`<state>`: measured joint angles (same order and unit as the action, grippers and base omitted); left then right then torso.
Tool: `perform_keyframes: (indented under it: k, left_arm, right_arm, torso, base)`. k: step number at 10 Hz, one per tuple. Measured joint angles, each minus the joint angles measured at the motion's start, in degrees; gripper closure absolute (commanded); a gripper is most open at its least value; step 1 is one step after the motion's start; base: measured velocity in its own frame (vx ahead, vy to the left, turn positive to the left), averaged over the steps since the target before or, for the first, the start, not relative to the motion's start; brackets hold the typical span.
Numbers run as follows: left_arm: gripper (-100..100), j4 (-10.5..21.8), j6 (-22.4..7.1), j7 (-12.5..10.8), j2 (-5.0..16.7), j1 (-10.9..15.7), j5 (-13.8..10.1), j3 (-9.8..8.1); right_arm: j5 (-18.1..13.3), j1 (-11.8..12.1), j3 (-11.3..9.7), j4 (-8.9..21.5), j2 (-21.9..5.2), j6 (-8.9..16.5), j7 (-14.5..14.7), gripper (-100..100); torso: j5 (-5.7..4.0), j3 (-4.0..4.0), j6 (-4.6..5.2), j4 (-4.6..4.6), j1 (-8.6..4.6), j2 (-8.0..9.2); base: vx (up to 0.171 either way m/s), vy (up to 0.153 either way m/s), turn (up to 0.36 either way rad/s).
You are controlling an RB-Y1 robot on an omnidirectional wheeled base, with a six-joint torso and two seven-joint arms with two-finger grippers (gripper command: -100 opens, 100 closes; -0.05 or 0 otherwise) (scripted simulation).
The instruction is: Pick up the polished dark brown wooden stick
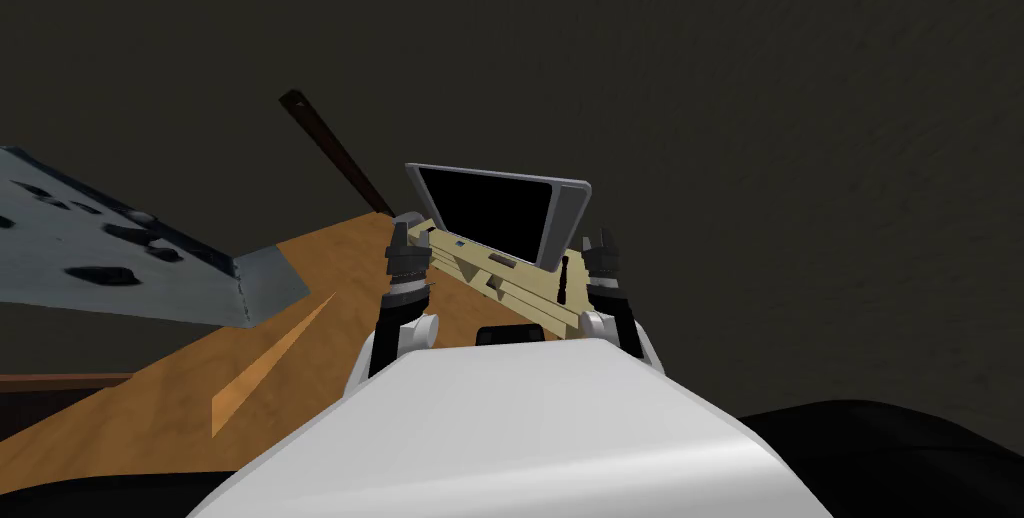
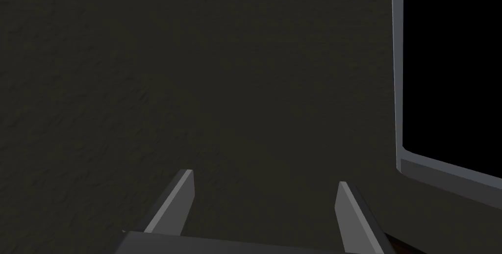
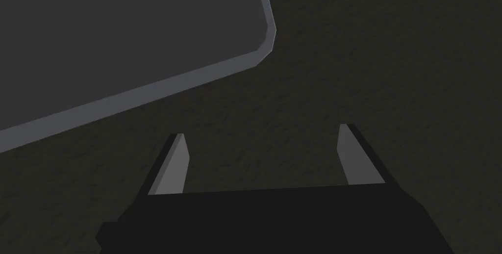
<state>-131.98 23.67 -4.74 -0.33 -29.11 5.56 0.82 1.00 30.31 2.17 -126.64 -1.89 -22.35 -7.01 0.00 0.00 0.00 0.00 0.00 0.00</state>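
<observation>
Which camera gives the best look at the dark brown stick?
The head view: the stick runs slanted behind the wooden top, left of the grey-framed screen. Both wrist views face the dark wall and that screen's frame.

the counter (image 1: 180, 392) looks to me like warm orange-brown wood, matt, with a faint grain. the stick (image 1: 335, 150) reads as dark brown wood, smooth along its length. the monitor (image 1: 495, 212) has a smooth grey frame, plastic by the look, around a flat black screen. the wall (image 1: 750, 92) is dark, rough and mottled.
</observation>
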Motion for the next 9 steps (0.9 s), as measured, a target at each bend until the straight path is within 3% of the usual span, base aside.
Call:
perform_keyframes:
  k: [4, 7, 9]
  left_arm:
    - [0, 0.0, 0.0, 0.0, 0.0, 0.0, 0.0, 0.01]
    - [0, 0.0, 0.0, 0.0, 0.0, 0.0, 0.0, 0.01]
    - [0, 0.0, 0.0, 0.0, 0.0, 0.0, 0.0, 0.01]
  right_arm:
    - [-1.8, 1.1, -3.2, 2.6, -5.4, 1.9, 4.1, -100]
    - [-3.9, 1.3, -6.7, 7.7, -10.1, 3.2, 8.8, -100]
    - [-5.6, 2.3, -9.6, 9.7, -13.7, 5.7, 12.1, -100]
  torso:
    - [0.04, 0.03, -0.01, 0.01, 0.16, 0.06]
    - [0.06, 0.04, -0.02, 0.01, 0.27, 0.07]
    - [0.08, 0.09, -0.02, 0.03, 0.35, 0.16]
  base:
    - [-0.016, 0.044, 0.132]
    - [-0.025, 0.079, 0.161]
    - [-0.031, 0.078, 0.141]
